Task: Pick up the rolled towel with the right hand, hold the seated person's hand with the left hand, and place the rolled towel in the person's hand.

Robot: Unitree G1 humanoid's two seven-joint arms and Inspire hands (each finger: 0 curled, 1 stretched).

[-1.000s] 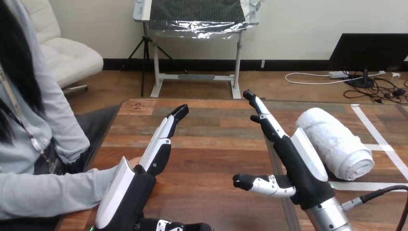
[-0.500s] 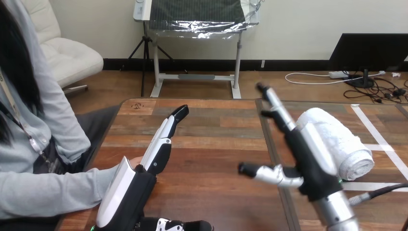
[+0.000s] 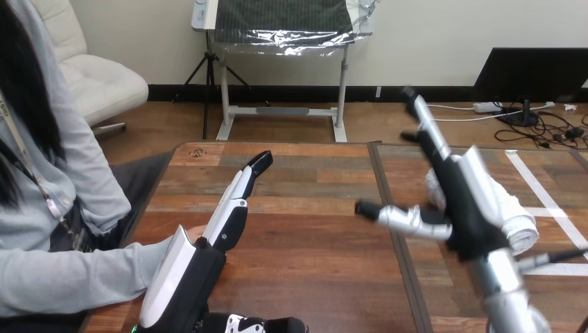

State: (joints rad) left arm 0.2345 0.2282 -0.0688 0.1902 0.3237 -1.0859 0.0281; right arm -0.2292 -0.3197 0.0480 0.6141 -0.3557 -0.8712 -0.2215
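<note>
Over the rolled towel (image 3: 519, 223), hovering right hand (image 3: 470, 207) spread wide and empty, keeping left hand (image 3: 197, 267) straight-fingered beside the person's sleeve (image 3: 69, 277); grasping, holding, placing all pending.

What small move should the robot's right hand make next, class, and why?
Probably raise the right hand further up and to the right, fingers still open. The hand is raised and open in front of the towel, fingers straight, thumb spread, and the towel lies ungrasped on the table.
</note>
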